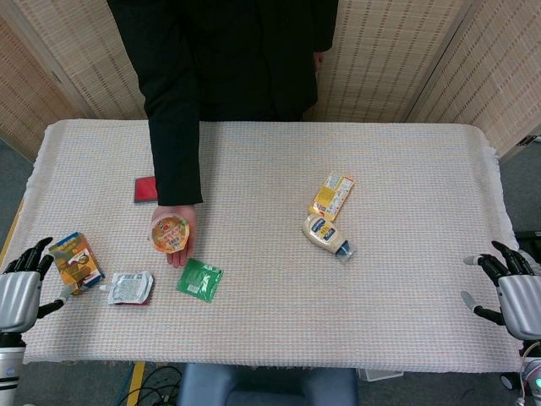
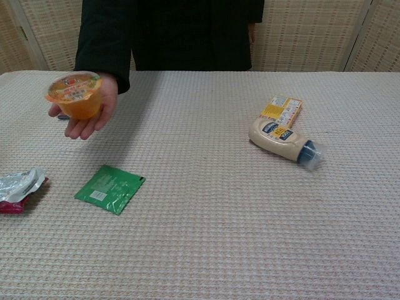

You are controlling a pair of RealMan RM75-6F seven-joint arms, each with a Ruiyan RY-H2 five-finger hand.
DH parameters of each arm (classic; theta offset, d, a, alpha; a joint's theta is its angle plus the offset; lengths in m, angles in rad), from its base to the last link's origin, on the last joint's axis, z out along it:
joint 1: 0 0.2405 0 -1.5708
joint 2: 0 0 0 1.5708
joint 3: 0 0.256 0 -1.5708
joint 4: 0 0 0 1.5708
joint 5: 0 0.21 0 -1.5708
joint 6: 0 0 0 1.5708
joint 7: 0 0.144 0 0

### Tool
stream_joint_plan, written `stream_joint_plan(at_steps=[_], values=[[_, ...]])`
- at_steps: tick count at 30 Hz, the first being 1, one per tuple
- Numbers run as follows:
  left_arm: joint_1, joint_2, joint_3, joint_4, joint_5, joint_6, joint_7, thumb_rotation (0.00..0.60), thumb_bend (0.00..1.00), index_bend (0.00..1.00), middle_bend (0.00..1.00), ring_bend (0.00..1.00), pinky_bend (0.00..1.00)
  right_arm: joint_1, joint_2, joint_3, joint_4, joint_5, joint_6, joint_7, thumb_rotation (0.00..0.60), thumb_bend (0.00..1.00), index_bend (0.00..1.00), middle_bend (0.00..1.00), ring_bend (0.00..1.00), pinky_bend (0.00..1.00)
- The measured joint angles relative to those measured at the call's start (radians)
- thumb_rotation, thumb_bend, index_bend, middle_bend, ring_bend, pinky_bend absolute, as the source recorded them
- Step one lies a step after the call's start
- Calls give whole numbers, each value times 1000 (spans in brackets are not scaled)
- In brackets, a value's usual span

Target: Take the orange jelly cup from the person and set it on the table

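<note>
The orange jelly cup point(image 1: 169, 232) point(image 2: 74, 95) rests upright in the person's open palm point(image 1: 182, 245) point(image 2: 94, 119), held out above the left part of the table. My left hand point(image 1: 21, 288) hangs at the table's front left edge, fingers apart and holding nothing, well left of the cup. At the front right edge my right hand point(image 1: 507, 288) is likewise spread and holds nothing, far from the cup. Neither hand shows in the chest view.
A green sachet point(image 1: 199, 280) point(image 2: 110, 188) lies just below the cup. A silver packet point(image 1: 130, 288) point(image 2: 19, 187) and an orange snack pack point(image 1: 76, 262) lie near my left hand. A red item point(image 1: 145, 189), a yellow box point(image 1: 331, 195) point(image 2: 282, 108) and a mayonnaise bottle point(image 1: 325, 235) point(image 2: 284, 140) also lie on the woven cloth point(image 1: 380, 296).
</note>
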Motion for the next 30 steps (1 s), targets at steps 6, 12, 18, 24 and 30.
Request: stream_joint_plan(at_steps=[6, 12, 18, 24, 30], values=[[0, 2, -1, -2, 1, 1, 4, 600, 328, 307, 144, 203, 337, 0, -1, -1, 2, 1, 0, 1, 600, 246, 323, 345, 146, 157], [-1, 6, -1, -5, 12, 1, 0, 600, 328, 307, 144, 203, 337, -3, 4, 0, 1, -2, 9, 4, 600, 246, 323, 345, 146, 157], [-30, 39, -3, -30, 63, -28, -41, 600, 327, 295, 138, 203, 336, -3, 18, 12, -15, -3, 26, 4, 600, 246, 323, 332, 146, 157], [-107, 81, -11, -78, 161, -95, -98, 600, 328, 247, 126, 200, 332, 3, 26, 20, -33, -11, 35, -9, 600, 246, 299, 312, 146, 157], [-217, 95, -37, -110, 236, -185, -117, 600, 328, 196, 97, 184, 323, 3, 32, 17, -52, -9, 28, -28, 600, 245, 298, 308, 146, 157]])
